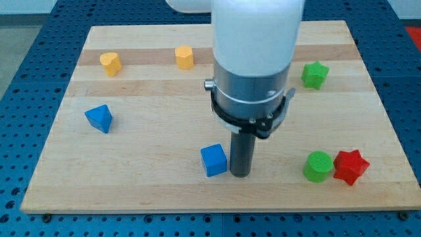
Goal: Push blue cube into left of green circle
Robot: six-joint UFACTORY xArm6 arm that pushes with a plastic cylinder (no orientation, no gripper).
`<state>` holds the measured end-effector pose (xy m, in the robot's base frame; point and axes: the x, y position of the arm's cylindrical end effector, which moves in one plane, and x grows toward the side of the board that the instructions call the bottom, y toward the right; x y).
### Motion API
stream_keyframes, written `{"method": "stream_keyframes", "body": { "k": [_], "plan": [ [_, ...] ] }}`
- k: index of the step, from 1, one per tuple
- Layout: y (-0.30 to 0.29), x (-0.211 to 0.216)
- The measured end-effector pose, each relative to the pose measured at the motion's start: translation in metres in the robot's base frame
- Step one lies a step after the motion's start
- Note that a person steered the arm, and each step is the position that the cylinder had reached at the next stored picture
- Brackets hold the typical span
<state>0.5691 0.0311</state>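
Observation:
The blue cube [214, 160] sits near the view's bottom, a little left of centre. The green circle [318, 166] is a round green block at the lower right, well to the right of the cube. My tip [240, 174] stands on the board just right of the blue cube, touching or nearly touching its right side, between the cube and the green circle. The arm's white and grey body hides the board above the tip.
A red star [350, 166] touches the green circle's right side. A green star [314, 75] is at the upper right. A blue triangular block [99, 118] is at the left. Two orange blocks, one [110, 63] and another [185, 57], sit near the top. The wooden board's [131, 178] edges bound all.

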Motion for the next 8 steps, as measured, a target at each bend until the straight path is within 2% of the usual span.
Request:
{"method": "stream_keyframes", "body": {
  "k": [2, 3, 4, 6, 7, 8],
  "plan": [
    [-0.030, -0.065],
    [-0.082, -0.051],
    [-0.098, -0.020],
    [0.036, -0.021],
    [0.055, -0.021],
    [0.051, -0.020]
  ]
}}
